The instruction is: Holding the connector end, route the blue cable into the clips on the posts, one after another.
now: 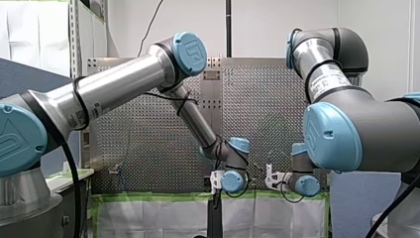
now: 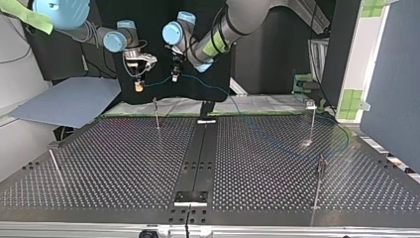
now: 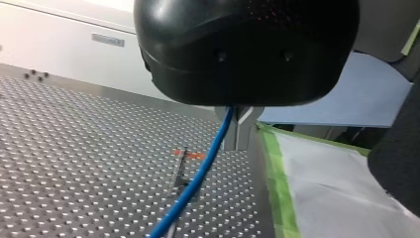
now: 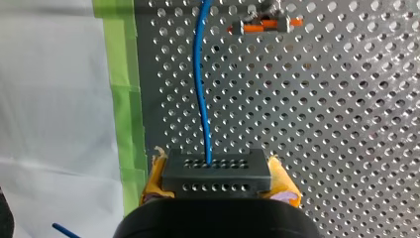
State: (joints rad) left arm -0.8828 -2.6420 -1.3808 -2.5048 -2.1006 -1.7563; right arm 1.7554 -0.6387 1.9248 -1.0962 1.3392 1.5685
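Blue cable (image 4: 200, 89), connector (image 4: 216, 182) in right hand (image 4: 218, 169)

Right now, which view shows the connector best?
Right wrist view: the connector sits clamped between my right gripper's yellow-padded fingers, blue cable leaving it. Top view: too small to make out. Left wrist view: only cable. Front view: hidden.

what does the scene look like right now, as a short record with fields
right tool: shut on black connector, yellow pads
left tool: shut on blue cable, further along it
blue cable: hangs between the tools, then loops over the perforated table
posts: four on the table; cable in any clip, cannot tell
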